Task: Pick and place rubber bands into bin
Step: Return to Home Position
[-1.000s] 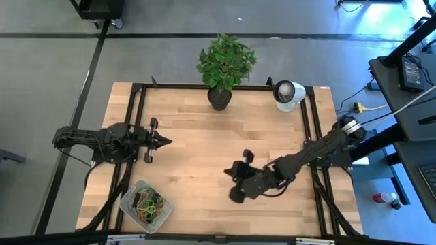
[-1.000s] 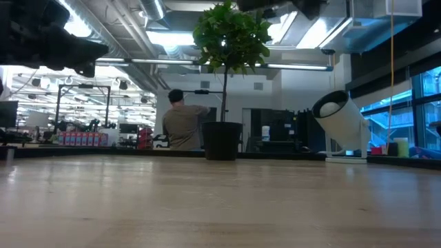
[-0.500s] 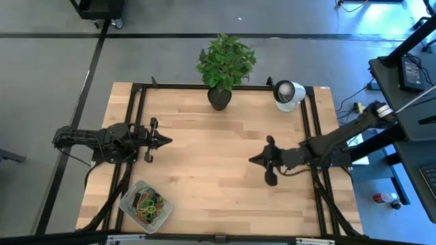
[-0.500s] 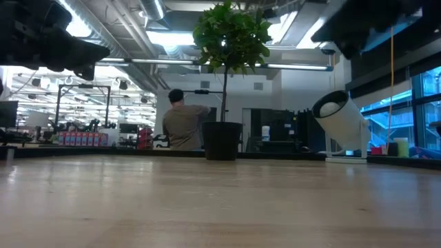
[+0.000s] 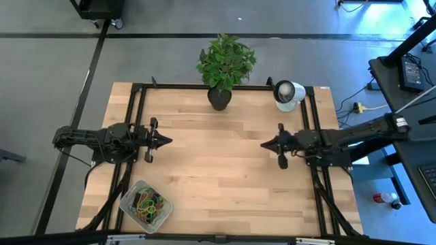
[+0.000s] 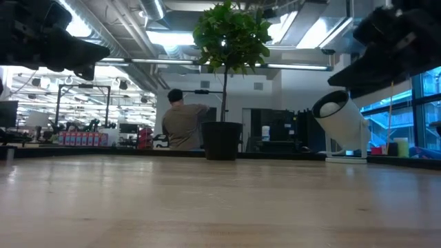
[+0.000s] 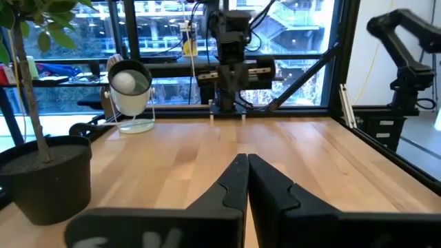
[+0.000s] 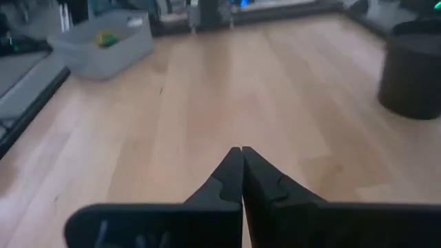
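At the desk's (image 5: 204, 170) right side, the right gripper (image 5: 263, 145), pinched together and empty, has drawn back from the middle to mirror the closed, waiting left gripper (image 5: 167, 141), while the rubber bands (image 5: 148, 202) lie heaped in the bin (image 5: 131, 193) at the front-left corner, so the job looks finished.

The wooden table (image 5: 218, 170) bears a potted plant (image 5: 219, 99) far centre, a white device (image 5: 289, 93) far right, the bin (image 5: 128, 199) near left.
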`<state>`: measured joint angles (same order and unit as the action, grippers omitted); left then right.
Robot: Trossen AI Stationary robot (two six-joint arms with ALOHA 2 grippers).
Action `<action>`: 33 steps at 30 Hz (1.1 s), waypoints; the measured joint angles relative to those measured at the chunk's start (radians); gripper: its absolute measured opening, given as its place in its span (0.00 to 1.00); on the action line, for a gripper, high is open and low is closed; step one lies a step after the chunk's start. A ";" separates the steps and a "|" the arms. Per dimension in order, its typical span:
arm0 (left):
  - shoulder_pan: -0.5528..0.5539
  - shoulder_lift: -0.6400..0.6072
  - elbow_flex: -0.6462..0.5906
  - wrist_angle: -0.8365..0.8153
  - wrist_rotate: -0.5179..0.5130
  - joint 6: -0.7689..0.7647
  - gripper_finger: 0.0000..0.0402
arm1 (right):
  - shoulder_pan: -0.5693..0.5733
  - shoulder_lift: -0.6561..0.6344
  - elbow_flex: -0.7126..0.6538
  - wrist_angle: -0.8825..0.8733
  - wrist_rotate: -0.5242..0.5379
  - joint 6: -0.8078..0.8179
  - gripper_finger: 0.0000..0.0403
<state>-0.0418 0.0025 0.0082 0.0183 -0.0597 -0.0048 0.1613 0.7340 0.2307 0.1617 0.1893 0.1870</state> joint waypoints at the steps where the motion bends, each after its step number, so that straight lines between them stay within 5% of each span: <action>1: 0.000 0.000 0.000 0.000 0.000 0.000 0.02 | -0.008 -0.039 -0.021 0.001 0.000 0.004 0.00; 8: 0.000 0.000 0.000 0.000 0.000 0.000 0.02 | -0.016 -0.312 -0.148 -0.001 0.033 0.068 0.00; 20: 0.000 0.000 0.000 0.000 0.000 0.000 0.01 | -0.015 -0.732 -0.224 -0.023 0.043 -0.048 0.00; 33: 0.000 0.002 0.000 0.001 0.000 0.000 0.02 | -0.015 -0.712 -0.216 -0.133 -0.017 -0.065 0.01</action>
<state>-0.0422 0.0040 0.0082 0.0189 -0.0597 -0.0048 0.1463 0.0217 0.0147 0.0290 0.1721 0.1218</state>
